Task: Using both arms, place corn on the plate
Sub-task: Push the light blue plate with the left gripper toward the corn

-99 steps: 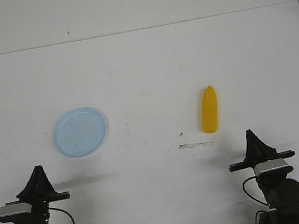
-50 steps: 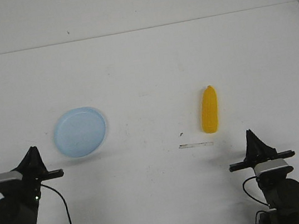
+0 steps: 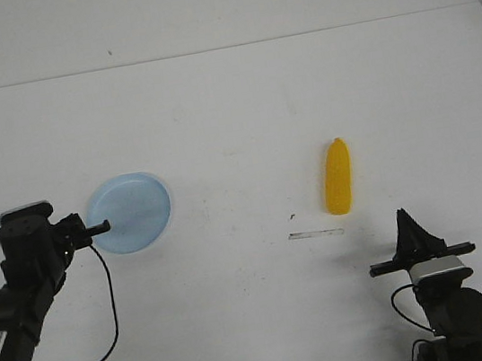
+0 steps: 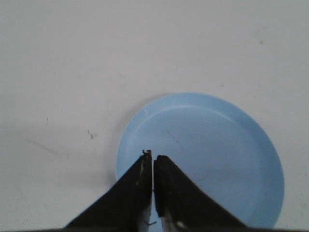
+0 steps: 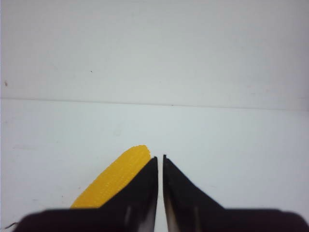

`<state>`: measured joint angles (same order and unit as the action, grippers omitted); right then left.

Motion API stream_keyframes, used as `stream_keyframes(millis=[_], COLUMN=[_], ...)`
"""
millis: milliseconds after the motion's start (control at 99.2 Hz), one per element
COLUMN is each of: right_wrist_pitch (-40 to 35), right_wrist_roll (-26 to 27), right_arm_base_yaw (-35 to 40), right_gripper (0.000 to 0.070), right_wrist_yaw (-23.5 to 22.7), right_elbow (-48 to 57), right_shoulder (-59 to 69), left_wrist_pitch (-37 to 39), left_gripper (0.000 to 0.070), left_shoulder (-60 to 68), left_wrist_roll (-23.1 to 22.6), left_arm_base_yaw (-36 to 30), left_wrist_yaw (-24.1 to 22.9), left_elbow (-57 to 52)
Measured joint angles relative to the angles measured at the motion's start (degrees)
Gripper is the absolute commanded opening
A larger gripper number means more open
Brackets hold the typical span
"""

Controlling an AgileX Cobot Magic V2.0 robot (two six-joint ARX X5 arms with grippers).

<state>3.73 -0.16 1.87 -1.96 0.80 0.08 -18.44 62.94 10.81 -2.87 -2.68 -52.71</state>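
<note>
Front view shows the corn (image 3: 338,178) lying free on the white bench (image 3: 239,108), right of centre, its blunt tip pointing away from the robot and nothing touching it. Well apart from it, on the left side, sits the pale blue plate (image 3: 133,207), with nothing on it. A thin clear strip (image 3: 316,234) lies on the bench just in front of the corn.

The left gripper (image 3: 101,226) reaches over the plate's near-left rim; its wrist view shows the jaws together, tips above the plate's edge and holding nothing. The right gripper (image 3: 403,220) is parked low, near the corn but not touching, jaws likewise together with only a sliver between them; its wrist view shows the corn just ahead and off to one side.

The task looks barely begun: the corn is not yet picked up. The next move likely calls for the left gripper to keep working at the plate's rim.
</note>
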Motion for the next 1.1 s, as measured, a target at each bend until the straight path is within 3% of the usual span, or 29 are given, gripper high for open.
stream_keyframes(millis=[192,403,444,494,554,605,1099], right_wrist_pitch=[0.0,0.0,0.0,0.0,0.0,0.0,0.0], right_wrist_roll=[0.0,0.0,0.0,0.0,0.0,0.0,0.0], right_arm_base_yaw=[0.0,0.0,0.0,0.0,0.0,0.0,0.0], right_gripper=[0.0015,0.0015,0.0015,0.0015,0.0015,0.0015,0.0015], right_wrist_yaw=[0.0,0.0,0.0,0.0,0.0,0.0,0.0], right_elbow=[0.0,0.0,0.0,0.0,0.0,0.0,0.0], right_shoulder=[0.0,0.0,0.0,0.0,0.0,0.0,0.0], left_wrist_pitch=[-12.3,-13.3,-13.0,-13.0,-13.1,-13.1,-8.2], left_gripper=[0.0001,0.0005,0.0023,0.0105,0.0205,0.0245,0.0245], left_shoulder=[10.6,20.0,21.5,23.3,25.4,26.9,33.5], left_wrist_roll=[5.1,6.0,6.2,6.4,6.6,6.6,6.6], left_arm_base_yaw=[4.1,13.3,14.5,15.5,15.9,15.9,15.8], left_wrist_yaw=[5.2,21.7,24.5,26.6,27.0,27.1,27.4], left_elbow=[-8.4,-11.5,-11.6,-11.6,-11.6,-11.6,-11.6])
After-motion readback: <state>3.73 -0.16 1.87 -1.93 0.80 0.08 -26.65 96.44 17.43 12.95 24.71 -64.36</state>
